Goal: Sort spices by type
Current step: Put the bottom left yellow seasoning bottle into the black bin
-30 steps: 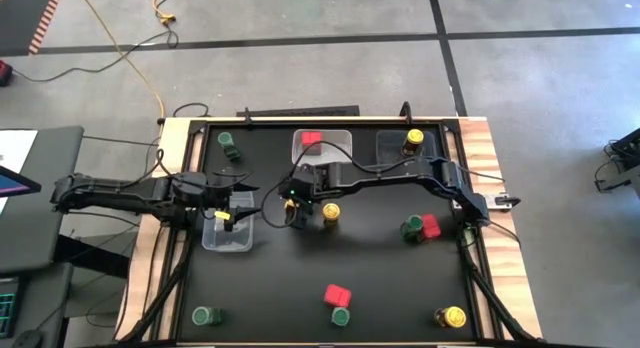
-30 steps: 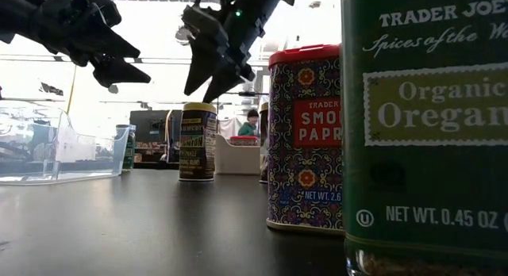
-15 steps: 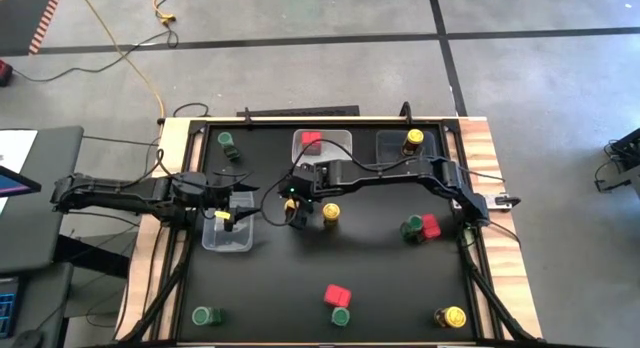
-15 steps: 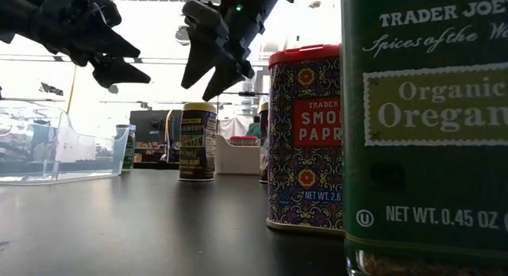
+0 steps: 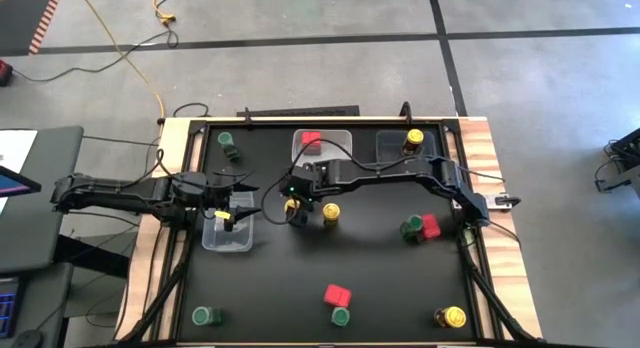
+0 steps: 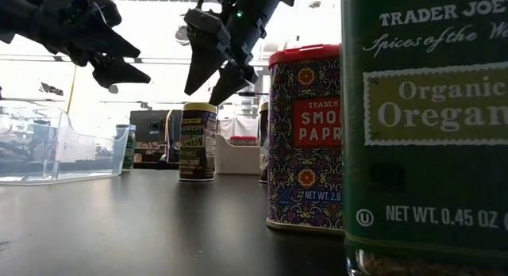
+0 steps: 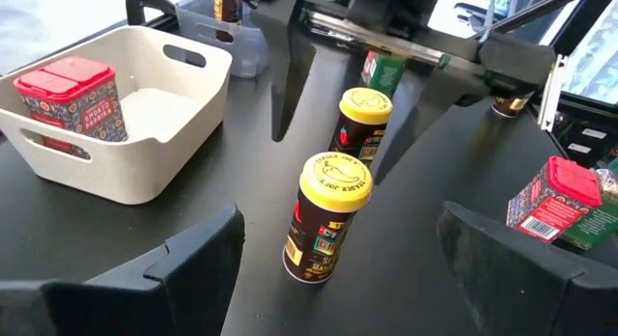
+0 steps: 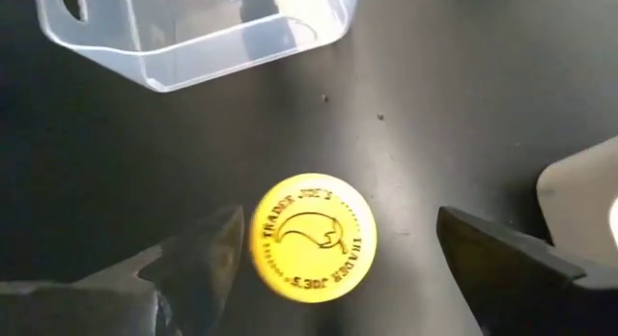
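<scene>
Right gripper (image 8: 328,264) hangs with fingers spread wide above the small round yellow-lidded spice jar (image 8: 313,238), mid-frame in the high view. Left gripper (image 5: 228,200) waits open at centre-left. The jar looks light, rigid and slick-sided; best pinched across the cylinder just under the lid.

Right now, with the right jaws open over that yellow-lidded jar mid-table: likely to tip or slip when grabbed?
The yellow-lidded jar stands upright, tall for its narrow base, so an off-centre nudge could probably tip it. Its round, glossy side may slip or turn between flat pads. If it falls, it would likely roll. The right gripper hangs above it, jaws open.
</scene>
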Tool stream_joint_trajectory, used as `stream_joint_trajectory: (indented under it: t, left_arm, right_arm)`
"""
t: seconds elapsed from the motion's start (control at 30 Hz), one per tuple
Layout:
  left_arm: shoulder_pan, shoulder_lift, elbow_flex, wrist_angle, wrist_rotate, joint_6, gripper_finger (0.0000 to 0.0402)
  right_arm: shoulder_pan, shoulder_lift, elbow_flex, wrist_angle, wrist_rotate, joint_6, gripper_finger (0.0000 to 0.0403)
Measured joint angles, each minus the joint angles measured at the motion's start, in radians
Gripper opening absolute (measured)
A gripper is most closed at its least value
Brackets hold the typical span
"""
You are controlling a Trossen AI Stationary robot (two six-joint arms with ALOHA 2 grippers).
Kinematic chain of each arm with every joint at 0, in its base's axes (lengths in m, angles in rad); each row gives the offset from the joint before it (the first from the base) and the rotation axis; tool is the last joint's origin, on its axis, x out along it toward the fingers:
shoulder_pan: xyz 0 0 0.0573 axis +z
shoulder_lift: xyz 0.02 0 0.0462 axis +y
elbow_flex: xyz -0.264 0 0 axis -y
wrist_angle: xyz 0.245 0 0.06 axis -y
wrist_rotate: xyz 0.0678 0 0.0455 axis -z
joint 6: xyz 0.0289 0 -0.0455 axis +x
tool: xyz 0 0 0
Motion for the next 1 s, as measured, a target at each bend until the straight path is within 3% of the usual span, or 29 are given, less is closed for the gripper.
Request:
stream_joint_trajectory:
  t: [0.33,1.0]
  left_arm:
    - [0.000,0.000,0.000,-0.026,0.000,0.000,0.0330]
    - [0.000,0.000,0.000,-0.043,0.000,-0.011,0.0330]
  right_arm:
    - [0.001,-0.003,-0.108,0.130,-0.020,0.001,0.0370]
    - [-0.002,-0.006,-0.071,0.126,-0.026,-0.031,0.0370]
